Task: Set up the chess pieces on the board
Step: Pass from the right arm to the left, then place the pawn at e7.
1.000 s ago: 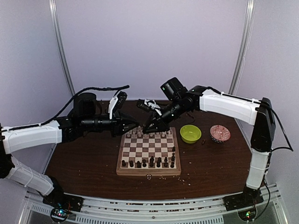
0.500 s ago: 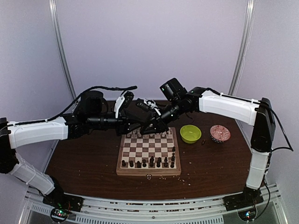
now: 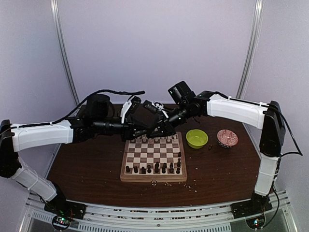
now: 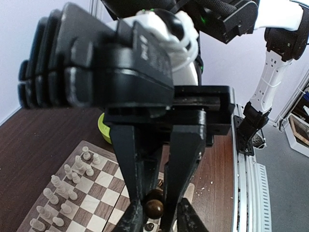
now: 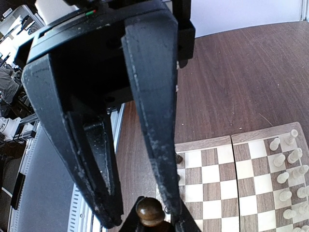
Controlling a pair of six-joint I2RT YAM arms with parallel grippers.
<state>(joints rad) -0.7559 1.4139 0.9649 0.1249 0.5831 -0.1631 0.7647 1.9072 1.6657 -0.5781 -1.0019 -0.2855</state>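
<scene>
Left gripper: narrow, pinching a dark brown piece [image 4: 155, 208] between its fingers.
Right gripper: jaws partly apart, straddling that same piece; a gap shows on one side.
Held piece: centre of the top view, in the air over the upper edge of the board [image 3: 153, 179].
Cream pieces [image 3: 152, 138]: board's upper rows.
Dark pieces [image 3: 154, 168]: its lower row.
Green bowl [image 3: 197, 138]: right of the board.

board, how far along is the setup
Done: cream pieces stand in the far rows of the board, dark pieces line the near edge. In hand: left gripper pinches a dark piece above the far side, right gripper open around it. Remaining: placing it; the dark second row looks part-filled.
</scene>
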